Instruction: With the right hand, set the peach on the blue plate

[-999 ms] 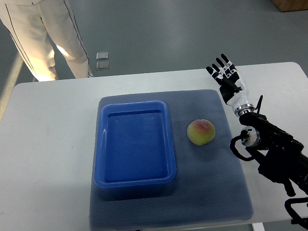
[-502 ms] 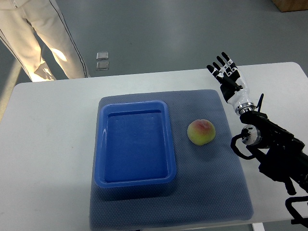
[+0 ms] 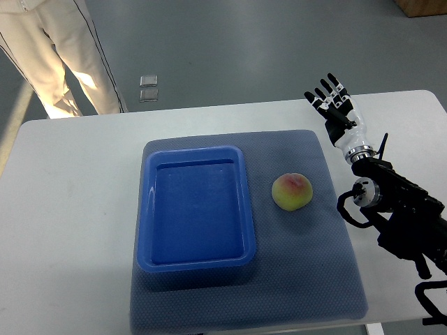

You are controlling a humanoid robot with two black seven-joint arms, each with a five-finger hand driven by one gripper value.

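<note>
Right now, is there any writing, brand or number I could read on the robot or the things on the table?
None can be read.
Peach: no sticker or label.
Blue plate: plain, no marking.
Mat and table: no print.
Right hand and its dark arm: no legible logo or number.
Two small squares on the floor: too small to tell if they carry text.

peach (image 3: pixel 292 191) right of plate (image 3: pixel 195 259) | both on mat (image 3: pixel 307 279)
</note>
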